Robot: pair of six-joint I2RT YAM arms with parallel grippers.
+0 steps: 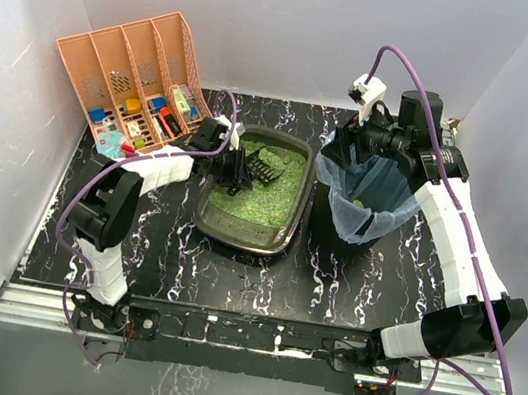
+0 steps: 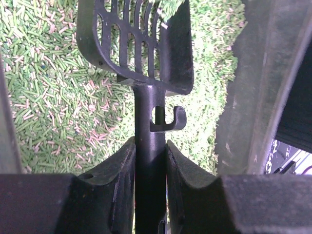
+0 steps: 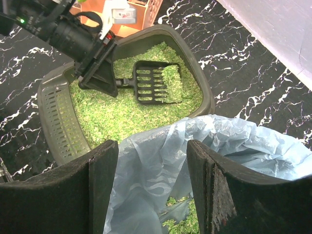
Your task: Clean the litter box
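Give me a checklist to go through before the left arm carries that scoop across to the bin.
1. Grip: left gripper shut on the handle of the black slotted plastic scoop. Ok.
2. Load: green litter pellets lie on the blade. Ok.
3. Clumps in that load: cannot tell.
4. Spill zone: the scoop hangs over the olive-grey plastic litter box. Ok.
5. Target: black bin with pale blue bag liner stands beside the box, mouth open. Ok.
6. Path: the open right gripper hovers over the bin's mouth and may block the dump. Not ok.
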